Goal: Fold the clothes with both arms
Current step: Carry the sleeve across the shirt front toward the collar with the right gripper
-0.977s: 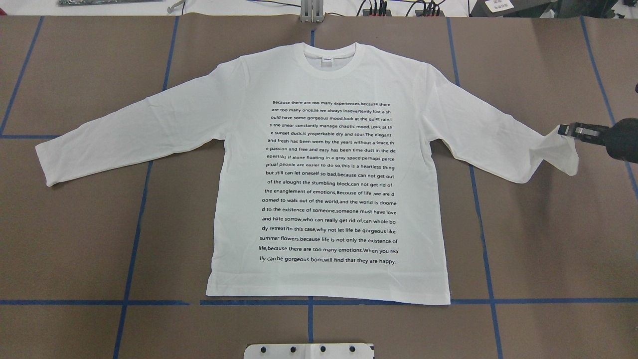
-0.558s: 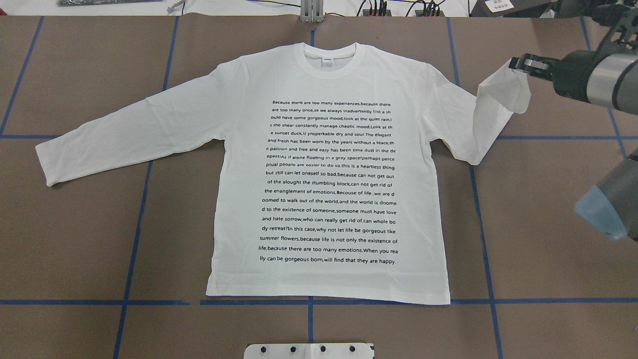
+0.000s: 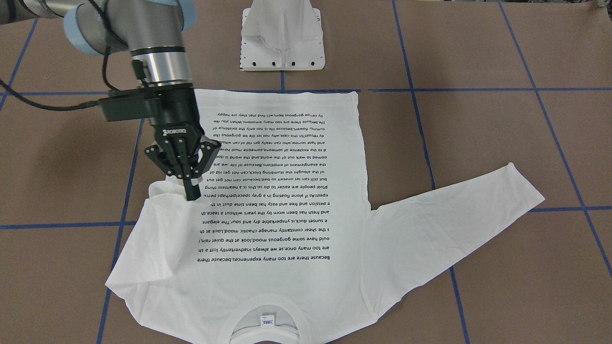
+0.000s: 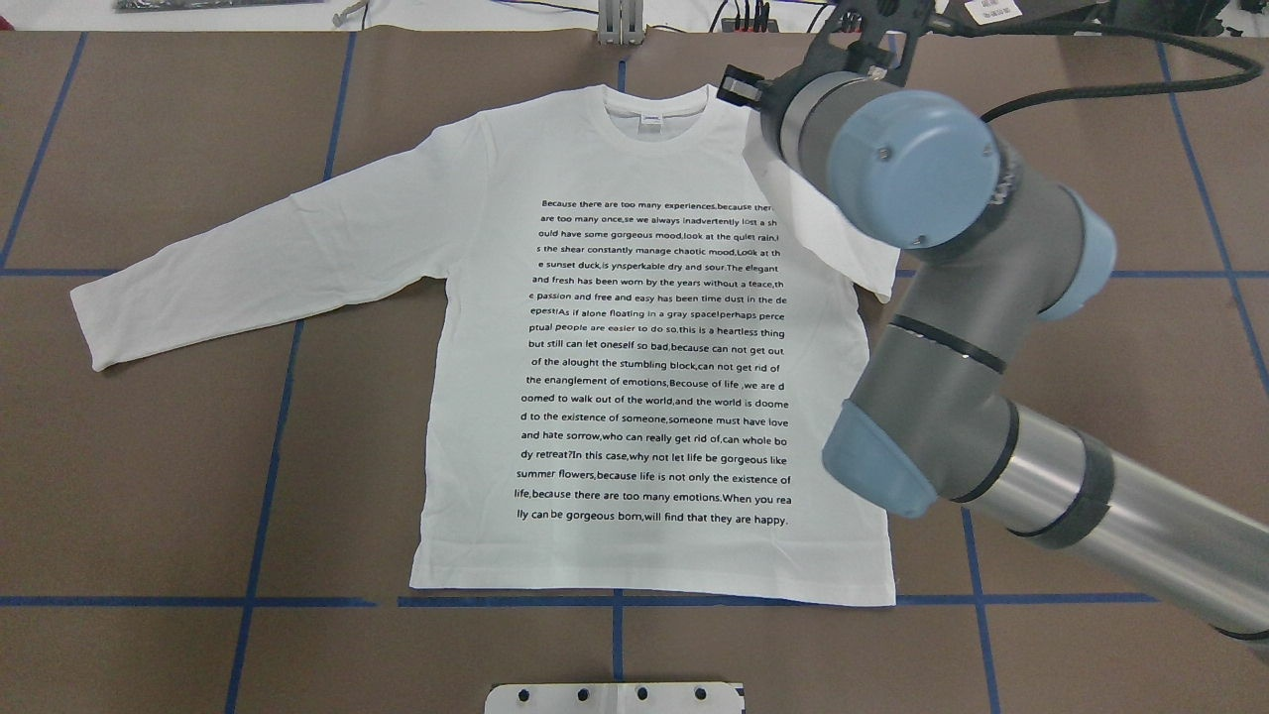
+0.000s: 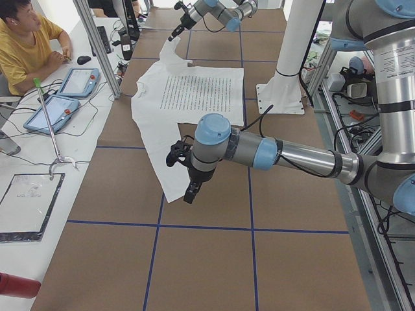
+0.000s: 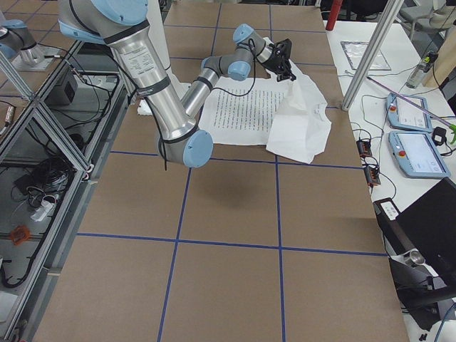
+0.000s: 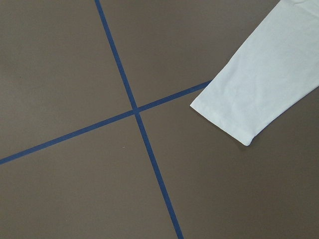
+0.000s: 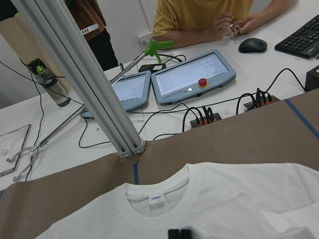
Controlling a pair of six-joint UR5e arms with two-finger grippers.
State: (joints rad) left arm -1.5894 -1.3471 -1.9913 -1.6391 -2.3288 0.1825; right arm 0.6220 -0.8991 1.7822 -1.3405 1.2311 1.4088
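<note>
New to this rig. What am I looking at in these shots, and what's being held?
Two robot arms work at a brown table, each ending in a two-finger pincer. Two cameras look down on the table, two look along it from its ends, and one sits on each wrist. A white long-sleeved T-shirt lies print up. The right pincer is shut on one sleeve, held above the shirt's body. The left arm hovers beside the other cuff; the left pincer can't be judged.

Overhead: right arm covers one T-shirt shoulder, its sleeve + some text-line ends; right gripper mostly behind wrist. Front view: collar cut by bottom edge. Left gripper: side view only, jaw state unclear.
</note>
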